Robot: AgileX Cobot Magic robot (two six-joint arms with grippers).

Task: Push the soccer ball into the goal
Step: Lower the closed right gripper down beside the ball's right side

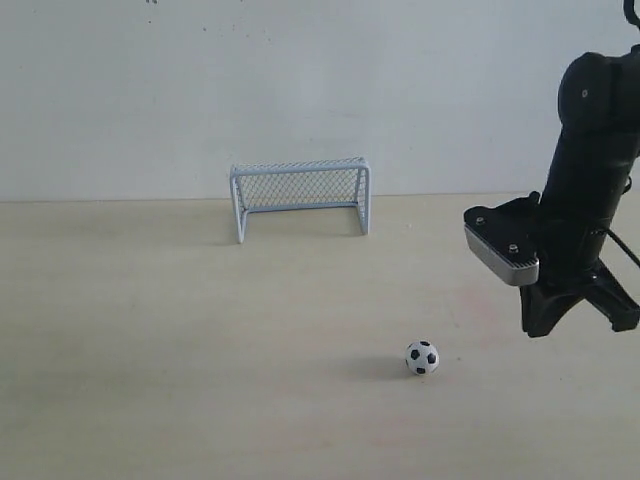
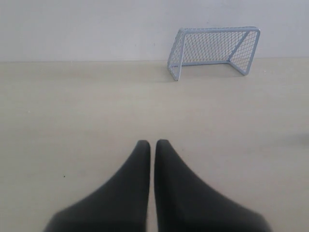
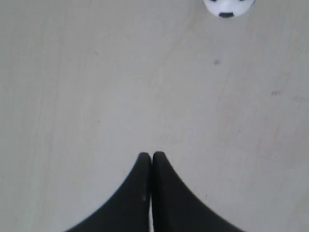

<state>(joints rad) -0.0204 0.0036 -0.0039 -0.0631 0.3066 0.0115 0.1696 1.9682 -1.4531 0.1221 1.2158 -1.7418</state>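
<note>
Watching the table [image 1: 180,340], we see the soccer ball [image 1: 422,357] sitting alone on the pale surface, well apart from the goal [image 1: 300,166] and off to the right of its mouth in the exterior view; the goal stands upright at the far edge, its back to the white wall [image 1: 300,80]; the right gripper [image 3: 152,155] hangs near the ball without touching it, fingers pressed together and gripping nothing; its wrist camera catches only part of the ball; the left gripper [image 2: 152,143] shows us just a thin slit between its fingers, empty too, the goal ahead of it.
</note>
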